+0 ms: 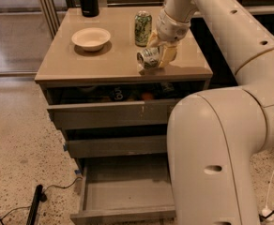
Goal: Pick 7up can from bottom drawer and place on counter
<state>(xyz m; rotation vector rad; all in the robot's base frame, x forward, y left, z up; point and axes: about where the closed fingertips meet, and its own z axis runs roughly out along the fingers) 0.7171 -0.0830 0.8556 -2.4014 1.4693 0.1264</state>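
Observation:
My gripper (156,56) is over the front right part of the counter (99,62). It is shut on the 7up can (148,58), a small silvery can held on its side just above the beige top, open end facing left. The bottom drawer (123,191) is pulled out below, and its grey inside shows nothing in it. My arm and its large beige body cover the right side of the cabinet.
An upright green-patterned can (143,28) stands just behind the gripper. A cream bowl (91,38) sits at the left of the counter and a black bottle (87,0) at the back. The top drawer (113,111) is partly open with several items inside. A cable (36,205) lies on the floor.

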